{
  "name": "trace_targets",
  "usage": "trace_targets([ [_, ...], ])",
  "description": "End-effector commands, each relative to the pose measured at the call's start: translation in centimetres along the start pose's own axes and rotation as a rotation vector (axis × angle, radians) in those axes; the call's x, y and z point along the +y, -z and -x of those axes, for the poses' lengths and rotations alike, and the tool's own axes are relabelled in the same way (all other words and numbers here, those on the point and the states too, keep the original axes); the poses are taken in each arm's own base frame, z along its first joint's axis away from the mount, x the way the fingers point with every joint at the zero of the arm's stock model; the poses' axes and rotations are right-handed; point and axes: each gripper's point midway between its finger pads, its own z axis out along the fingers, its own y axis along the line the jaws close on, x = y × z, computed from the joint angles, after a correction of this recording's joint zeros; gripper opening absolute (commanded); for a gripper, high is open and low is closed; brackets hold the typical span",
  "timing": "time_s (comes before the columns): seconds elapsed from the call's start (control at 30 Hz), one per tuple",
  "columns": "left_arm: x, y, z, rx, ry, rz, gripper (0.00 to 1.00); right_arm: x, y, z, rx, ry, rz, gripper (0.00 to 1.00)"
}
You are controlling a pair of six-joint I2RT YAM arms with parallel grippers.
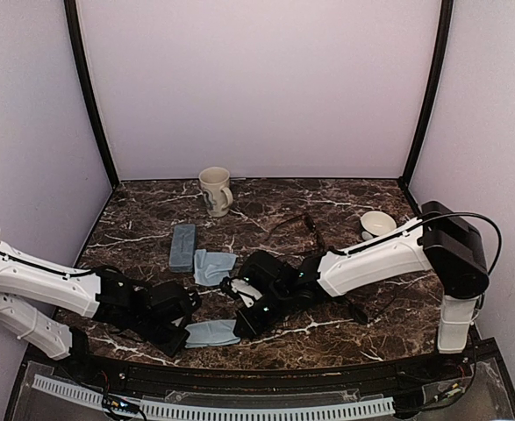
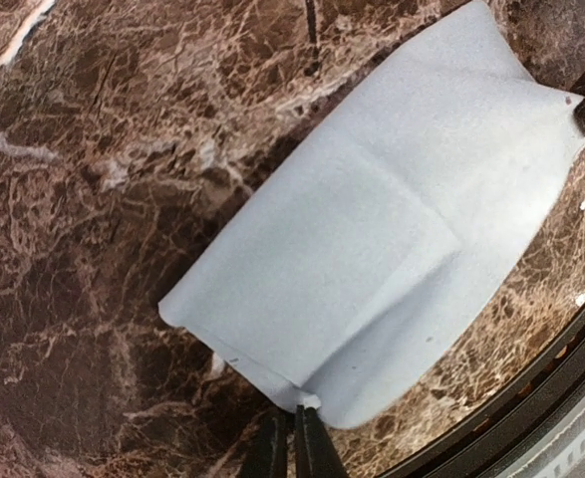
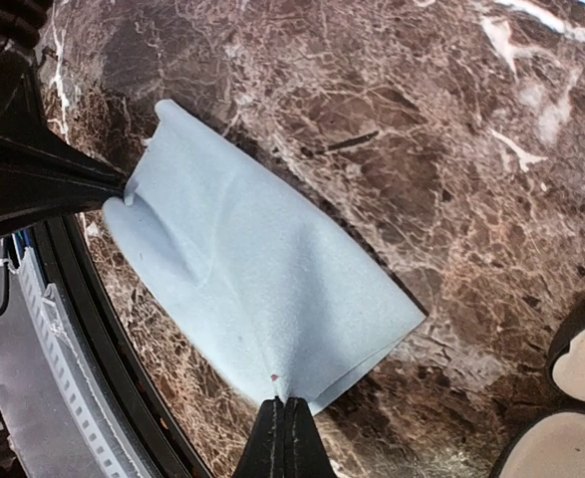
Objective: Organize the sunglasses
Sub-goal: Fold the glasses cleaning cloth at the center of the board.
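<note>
Top external, sunglasses (image 1: 308,225): thin pair on surface (image 1: 345,197), mid-rear, well apart from cloth (image 1: 211,333)
Left gripper (image 2: 294,412): pressed together, pinching cloth edge
Right gripper (image 3: 284,404): pinching opposite cloth edge

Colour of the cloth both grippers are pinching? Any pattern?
The cloth is plain pale grey-blue, no pattern; clearest in the left wrist view.

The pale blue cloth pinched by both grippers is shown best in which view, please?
The right wrist view: the whole pale blue cloth sits in frame, both pinched corners clear. The left wrist view shows it larger, reaching the frame's top. Top view: small and distant.
</note>
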Motion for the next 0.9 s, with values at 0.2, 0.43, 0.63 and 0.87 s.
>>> trace_targets([
  [0.2,-0.3,0.3,-0.1,0.019,-0.013,0.014,0.07,0.1,-0.2,-0.8,0.017,-0.007,-0.011,0.04],
  [0.43,-0.2,1.6,0.9,-0.035,0.005,0.012,0.11,0.7,-0.1,-0.9,0.019,0.0,-0.004,0.2],
  [0.63,0.4,2.4,2.0,-0.088,0.062,0.014,0.17,0.7,0.4,-0.3,-0.004,-0.002,-0.021,0.37],
  [0.87,1.3,2.2,3.3,-0.159,0.156,-0.045,0.33,0.0,1.8,1.7,-0.086,-0.04,-0.016,0.42],
])
